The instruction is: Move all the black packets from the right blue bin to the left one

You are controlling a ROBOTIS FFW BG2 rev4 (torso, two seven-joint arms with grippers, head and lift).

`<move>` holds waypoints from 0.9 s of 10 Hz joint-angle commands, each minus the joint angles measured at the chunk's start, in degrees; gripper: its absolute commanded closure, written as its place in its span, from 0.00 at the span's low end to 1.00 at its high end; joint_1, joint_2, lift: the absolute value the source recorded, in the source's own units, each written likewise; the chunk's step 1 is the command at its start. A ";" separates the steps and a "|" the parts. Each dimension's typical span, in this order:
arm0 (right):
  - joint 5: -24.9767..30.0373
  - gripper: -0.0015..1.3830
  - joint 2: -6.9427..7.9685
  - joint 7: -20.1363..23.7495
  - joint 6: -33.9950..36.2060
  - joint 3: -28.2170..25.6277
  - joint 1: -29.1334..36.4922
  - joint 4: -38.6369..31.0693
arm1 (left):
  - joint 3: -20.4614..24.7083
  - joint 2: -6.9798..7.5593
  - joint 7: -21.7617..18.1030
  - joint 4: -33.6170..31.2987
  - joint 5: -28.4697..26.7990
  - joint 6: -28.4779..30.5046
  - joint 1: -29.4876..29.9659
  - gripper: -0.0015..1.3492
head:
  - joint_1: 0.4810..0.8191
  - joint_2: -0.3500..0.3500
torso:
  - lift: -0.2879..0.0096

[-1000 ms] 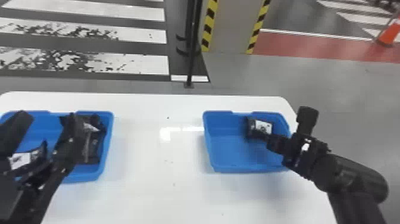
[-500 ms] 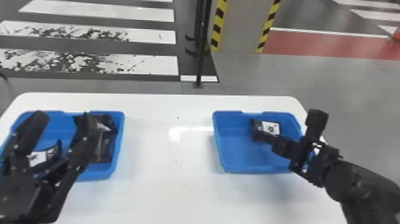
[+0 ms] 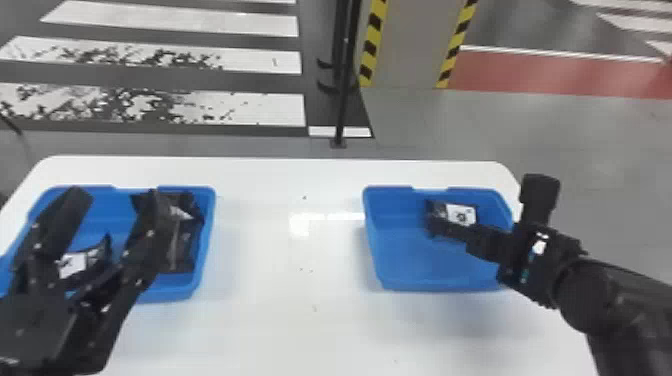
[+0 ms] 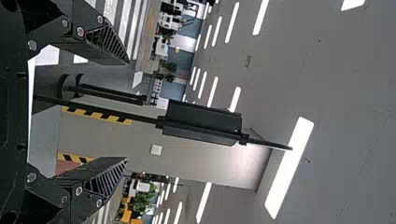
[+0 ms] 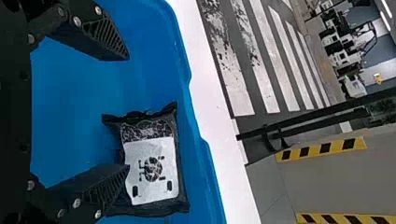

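Observation:
The left gripper (image 3: pixel 117 196) stands open above the left blue bin (image 3: pixel 209 240); it is also open in the left wrist view (image 4: pixel 127 111), with nothing between its fingers. That bin holds a black packet (image 3: pixel 185 245) along its right side and a white-labelled one (image 3: pixel 75 264), partly hidden by the fingers. At the right blue bin (image 3: pixel 372 245), the right gripper (image 3: pixel 486 206) is open, one finger overlapping the left part of a black packet with a white label (image 3: pixel 462 214). In the right wrist view, the open right gripper (image 5: pixel 128 112) has one fingertip over the packet's label (image 5: pixel 156 182).
Both bins stand on a white table (image 3: pixel 290 260), with a wide stretch of tabletop between them. Behind the table's far edge a thin black pole (image 3: pixel 345 90) rises from the floor, near a column with yellow-black stripes (image 3: pixel 405 45).
The right gripper has moved leftward over the right bin, its finger now across part of the packet. The head view has turned slightly left. The left gripper remains open over its bin.

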 commanded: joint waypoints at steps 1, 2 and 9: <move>0.00 0.03 -0.60 0.33 -0.06 -0.05 -2.53 4.05 | 0.00 0.07 0.00 0.00 0.00 -0.12 0.00 0.25 | 0.63 0.29 | 0.50; 0.34 0.03 -0.78 0.42 -0.06 0.17 -3.79 6.02 | 0.00 -0.02 0.00 0.14 0.12 -0.12 0.00 0.25 | 0.63 0.28 | 0.50; 2.74 0.05 -3.06 0.42 -2.87 3.37 -14.20 22.05 | -0.57 -0.02 -0.09 0.84 0.46 -0.27 -0.56 0.25 | 0.63 0.24 | 0.50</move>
